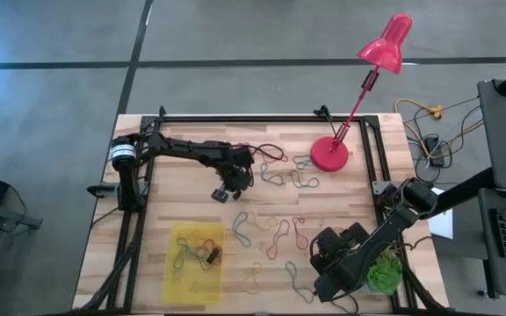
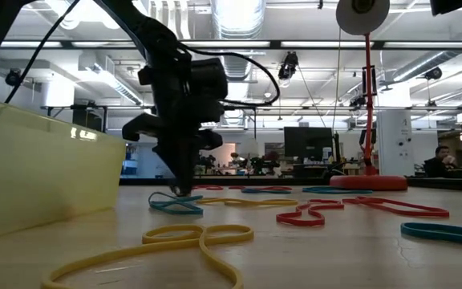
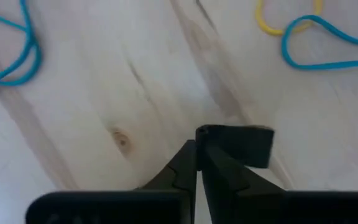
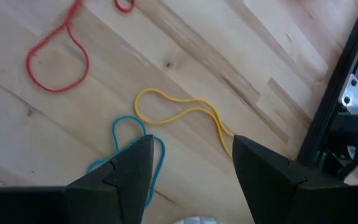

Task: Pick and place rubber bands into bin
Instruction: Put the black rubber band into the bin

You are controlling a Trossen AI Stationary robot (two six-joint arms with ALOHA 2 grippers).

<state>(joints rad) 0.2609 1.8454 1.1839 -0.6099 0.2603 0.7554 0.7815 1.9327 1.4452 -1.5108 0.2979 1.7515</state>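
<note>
The rubber bands (image 1: 275,235) lie scattered mid-table, a few already in the bin (image 1: 176,281) near the front-left corner. Thin, floppy and light, they need pinching on one strand. The left gripper (image 3: 197,146) is pressed together at the wood, with a small black piece at its fingertips; the right gripper (image 4: 191,165) waits apart near the front-right corner.

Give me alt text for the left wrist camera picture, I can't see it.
The left gripper has its two dark fingers pressed shut just above the pale wooden table, with no rubber band visibly caught between them. Blue rubber bands and a yellow one lie loose on the wood farther off.
</note>
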